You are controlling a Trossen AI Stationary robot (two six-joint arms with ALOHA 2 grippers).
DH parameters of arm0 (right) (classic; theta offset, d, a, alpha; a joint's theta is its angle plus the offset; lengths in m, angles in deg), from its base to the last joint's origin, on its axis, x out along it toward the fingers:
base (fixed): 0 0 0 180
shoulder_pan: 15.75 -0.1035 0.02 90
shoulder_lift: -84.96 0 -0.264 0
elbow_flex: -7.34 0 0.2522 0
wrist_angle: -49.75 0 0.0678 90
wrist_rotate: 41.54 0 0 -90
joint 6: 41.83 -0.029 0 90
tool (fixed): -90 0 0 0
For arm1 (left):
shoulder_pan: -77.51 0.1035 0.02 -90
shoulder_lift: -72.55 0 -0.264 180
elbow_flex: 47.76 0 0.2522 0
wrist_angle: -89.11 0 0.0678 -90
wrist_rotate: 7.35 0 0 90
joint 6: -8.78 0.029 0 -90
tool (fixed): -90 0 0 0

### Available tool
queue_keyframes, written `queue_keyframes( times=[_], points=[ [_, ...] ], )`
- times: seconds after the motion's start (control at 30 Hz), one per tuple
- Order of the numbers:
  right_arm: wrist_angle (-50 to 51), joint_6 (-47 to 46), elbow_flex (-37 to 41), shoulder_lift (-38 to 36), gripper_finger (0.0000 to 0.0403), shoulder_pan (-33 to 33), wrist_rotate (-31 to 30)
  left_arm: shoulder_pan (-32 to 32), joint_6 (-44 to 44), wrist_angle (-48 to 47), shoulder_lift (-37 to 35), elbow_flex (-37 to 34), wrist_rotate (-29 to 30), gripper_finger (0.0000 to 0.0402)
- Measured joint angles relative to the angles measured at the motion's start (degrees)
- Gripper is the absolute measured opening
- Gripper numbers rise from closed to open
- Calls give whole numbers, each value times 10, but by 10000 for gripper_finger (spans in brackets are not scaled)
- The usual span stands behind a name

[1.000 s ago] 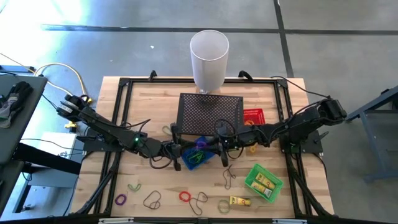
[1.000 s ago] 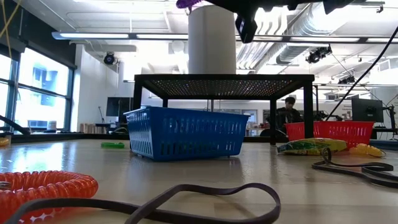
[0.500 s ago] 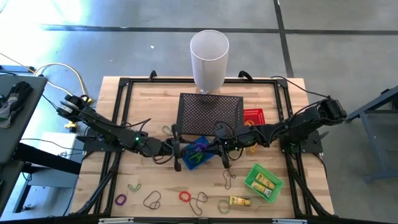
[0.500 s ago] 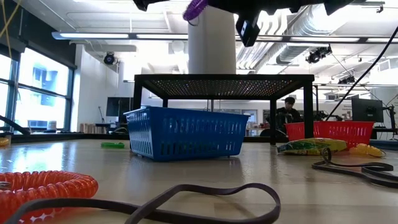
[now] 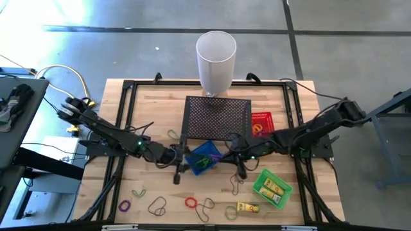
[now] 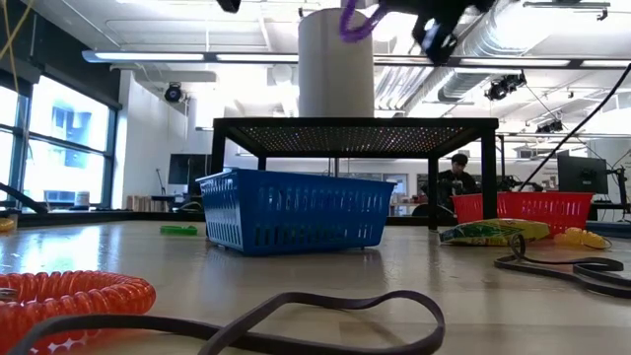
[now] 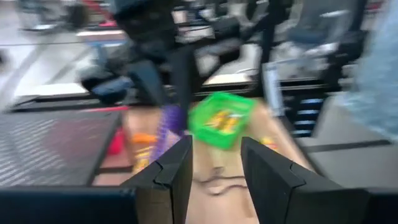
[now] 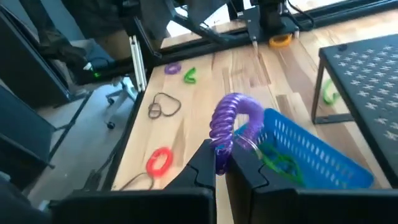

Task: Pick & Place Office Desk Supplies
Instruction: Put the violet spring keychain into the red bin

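Right end effector [image 8: 220,163] pinching purple coil [image 8: 229,127] above blue basket [image 5: 203,157] edge, left end effector [image 7: 214,163] spread, just beside basket, other loops on bench [image 5: 148,106]

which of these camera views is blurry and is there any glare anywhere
Left wrist view: heavily smeared, the green tray and room are streaks, only its own fingers are crisp. Right wrist view: sharp on the purple coil. Low view: near orange coil soft, ceiling lights bright. High view: even, with pale glare on the floor at left.
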Motion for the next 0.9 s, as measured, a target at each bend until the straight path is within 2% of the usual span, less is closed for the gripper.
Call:
queue_keyframes(
  times=[0.07,0.23,0.4,0.6,0.67,0.9],
  points=[
    [41,-15,0,-26,3,-12,-11,0,-2,1,-9,0,-33,131],
    [163,-68,0,-93,3,-62,-12,0,-10,0,-24,0,-42,131],
    [291,-168,0,-147,3,-129,-81,2,13,0,-27,0,-39,131],
    [445,-339,0,-182,3,-193,-154,6,49,-6,-32,0,-20,131],
    [490,-392,0,-186,3,-204,-157,6,52,-14,-39,0,-14,131],
    [684,-551,0,-196,3,-204,-175,3,20,-86,-62,0,64,131]
  ],
)
